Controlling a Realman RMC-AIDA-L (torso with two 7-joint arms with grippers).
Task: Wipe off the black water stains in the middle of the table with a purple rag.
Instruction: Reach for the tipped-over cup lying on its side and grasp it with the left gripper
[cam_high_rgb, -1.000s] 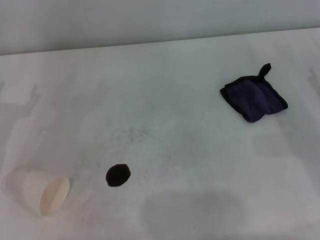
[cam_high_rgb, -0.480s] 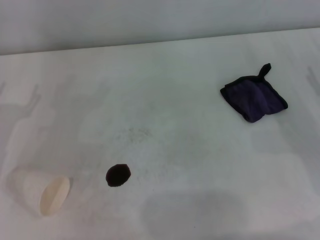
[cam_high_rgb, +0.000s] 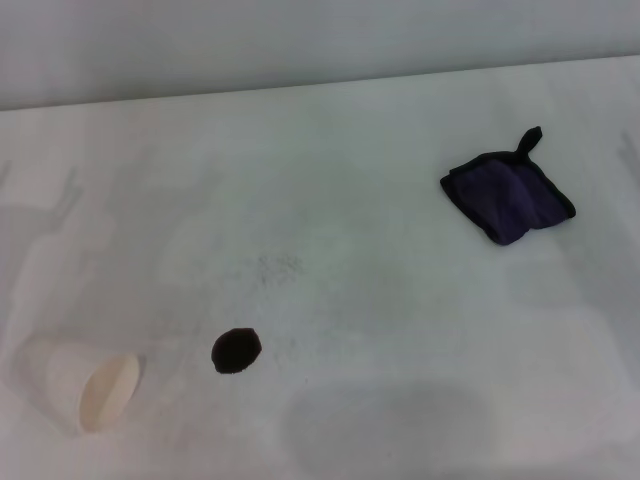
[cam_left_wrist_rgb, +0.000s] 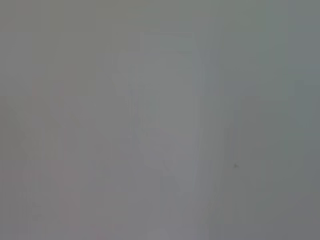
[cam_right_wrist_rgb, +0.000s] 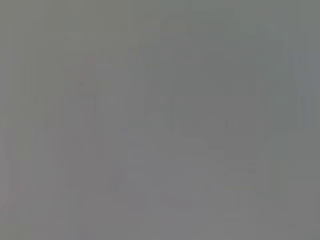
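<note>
The rag (cam_high_rgb: 507, 197) lies on the table (cam_high_rgb: 400, 300), well apart from the stain (cam_high_rgb: 236, 350). A cup (cam_high_rgb: 85, 385) lies near the stain. Neither hand shows, so I cannot tell their state.

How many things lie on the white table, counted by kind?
Purple rag: 1
Black water stains: 1 blot
Cup lying on its side: 1
Faint grey speckled smudge: 1
Total: 4, all on the table. No gripper shows in any view.

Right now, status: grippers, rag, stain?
Neither gripper in view. Purple rag untouched, far right on the table. Black stain unwiped, near left of centre. Tipped plastic cup lies left of the stain, off the rag-to-stain line.
</note>
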